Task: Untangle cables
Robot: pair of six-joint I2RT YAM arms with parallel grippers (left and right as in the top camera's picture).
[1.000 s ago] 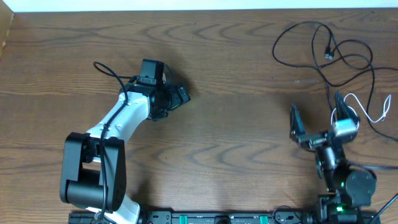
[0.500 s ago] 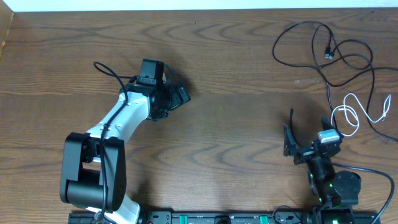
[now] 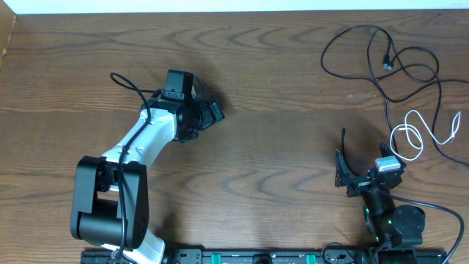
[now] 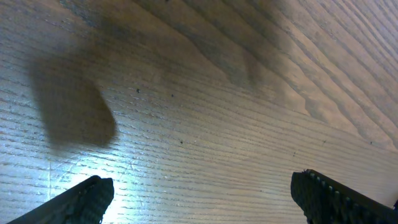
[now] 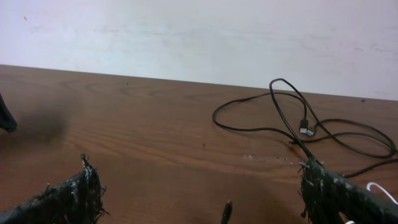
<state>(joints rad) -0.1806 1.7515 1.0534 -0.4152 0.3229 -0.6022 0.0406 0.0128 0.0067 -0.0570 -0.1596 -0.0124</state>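
Overhead: thin black looped cables (image 3: 396, 70) crossing a thin white coiled cable (image 3: 418, 136) at the far right of the brown wooden table (image 3: 278, 147). The right gripper (image 3: 363, 167) is near them and the left gripper (image 3: 207, 114) well apart. Left wrist: jaws spread, empty, bare wood below. Right wrist: jaws spread, empty, black cables ahead. Step, by judgement: at rest after drawing back. Next move: none, the arms stay still.

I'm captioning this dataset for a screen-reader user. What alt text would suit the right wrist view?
Loose black cables lie looped on a brown wooden table, one small plug end visible, in front of a pale wall. The right gripper frames the bottom corners with its two dark fingers, open and holding nothing.
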